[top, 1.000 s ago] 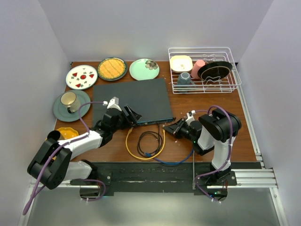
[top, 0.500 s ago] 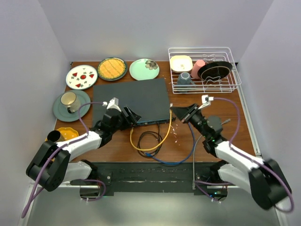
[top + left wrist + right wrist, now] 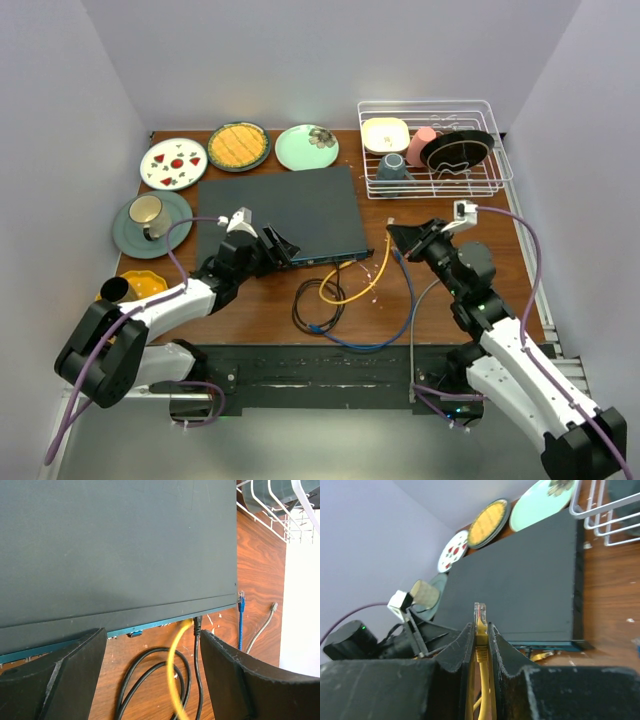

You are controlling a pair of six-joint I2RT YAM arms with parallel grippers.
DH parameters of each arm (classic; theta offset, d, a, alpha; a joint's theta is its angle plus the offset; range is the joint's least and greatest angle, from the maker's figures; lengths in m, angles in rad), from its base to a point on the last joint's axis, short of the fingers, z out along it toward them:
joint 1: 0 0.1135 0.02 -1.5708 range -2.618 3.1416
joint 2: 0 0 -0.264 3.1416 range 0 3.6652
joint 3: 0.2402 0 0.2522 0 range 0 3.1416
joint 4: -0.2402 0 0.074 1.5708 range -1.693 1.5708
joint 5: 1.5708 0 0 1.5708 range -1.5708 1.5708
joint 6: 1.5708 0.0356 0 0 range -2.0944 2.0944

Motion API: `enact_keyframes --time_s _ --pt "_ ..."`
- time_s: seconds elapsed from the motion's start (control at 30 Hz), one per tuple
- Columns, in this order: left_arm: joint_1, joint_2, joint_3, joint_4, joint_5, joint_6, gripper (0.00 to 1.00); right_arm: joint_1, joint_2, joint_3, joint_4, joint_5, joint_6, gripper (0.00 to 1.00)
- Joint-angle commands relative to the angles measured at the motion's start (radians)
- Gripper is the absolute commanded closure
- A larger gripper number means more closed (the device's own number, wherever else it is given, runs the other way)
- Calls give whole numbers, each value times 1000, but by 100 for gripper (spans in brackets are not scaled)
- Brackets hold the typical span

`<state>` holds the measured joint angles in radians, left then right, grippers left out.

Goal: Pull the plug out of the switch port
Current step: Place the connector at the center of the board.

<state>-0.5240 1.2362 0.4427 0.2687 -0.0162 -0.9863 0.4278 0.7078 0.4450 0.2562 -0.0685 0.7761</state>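
Note:
The switch (image 3: 280,210) lies flat mid-table, its thin blue front edge (image 3: 150,625) facing the arms. My right gripper (image 3: 392,233) hangs right of the switch and clear of it. It is shut on a yellow cable's clear plug (image 3: 480,615), which sticks up out of the fingertips. The yellow cable (image 3: 375,280) droops from that grip and loops back to the switch front (image 3: 186,624), beside a plugged black cable (image 3: 196,626). My left gripper (image 3: 152,640) stands open at the switch's front edge, with nothing between its fingers.
A wire dish rack (image 3: 435,150) with bowls and cups stands back right. Three plates (image 3: 238,146) line the back left, with a cup on a grey plate (image 3: 150,215) below them. A black cable coil (image 3: 318,300), a blue cable (image 3: 405,290) and a grey cable (image 3: 264,626) lie in front.
My right arm has swung up and to the right, away from the switch front, taking the yellow plug with it and dragging the yellow loop rightward. The left arm has stayed put.

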Motion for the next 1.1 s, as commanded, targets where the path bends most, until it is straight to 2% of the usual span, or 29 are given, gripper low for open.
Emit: enact_keyframes --time_s 0.0,0.1,0.23,0.33,0.4,0.47,0.53,0.7,0.8,0.87,0.9,0.93,1.07 --pt "4 -18 -10 -14 -8 -6 19 -81 -48 98 -88 3 -51 100" --pt "5 -17 -15 1 2 -9 19 -147 -25 129 -10 -129 -6 100" --pt "4 -18 -18 10 12 -14 19 -149 -10 169 55 -154 38 100" --pt "4 -26 -25 20 12 -12 19 -150 -4 230 -29 -65 20 100" --pt "4 -27 -30 23 12 -15 19 -149 22 297 -156 37 -26 100" --pt "4 -26 -36 29 10 -14 19 -150 47 316 -190 56 -50 100" --pt "5 -24 -47 43 12 -17 19 -150 55 304 -189 15 -43 100" --pt "5 -3 -56 64 44 -23 19 -149 93 192 -42 -152 9 99" --pt "5 3 -56 105 68 -12 19 -149 96 156 -5 -189 29 99" --pt "-4 -9 -62 182 143 38 13 -150 101 159 -8 -206 22 100" --pt "-27 -20 -70 272 162 60 11 -149 104 162 -14 -208 20 100" --pt "-46 -35 -68 292 162 101 6 -150 107 164 -15 -209 19 99" --pt "-186 -157 -26 288 20 276 0 -149 122 170 -12 -221 15 98"
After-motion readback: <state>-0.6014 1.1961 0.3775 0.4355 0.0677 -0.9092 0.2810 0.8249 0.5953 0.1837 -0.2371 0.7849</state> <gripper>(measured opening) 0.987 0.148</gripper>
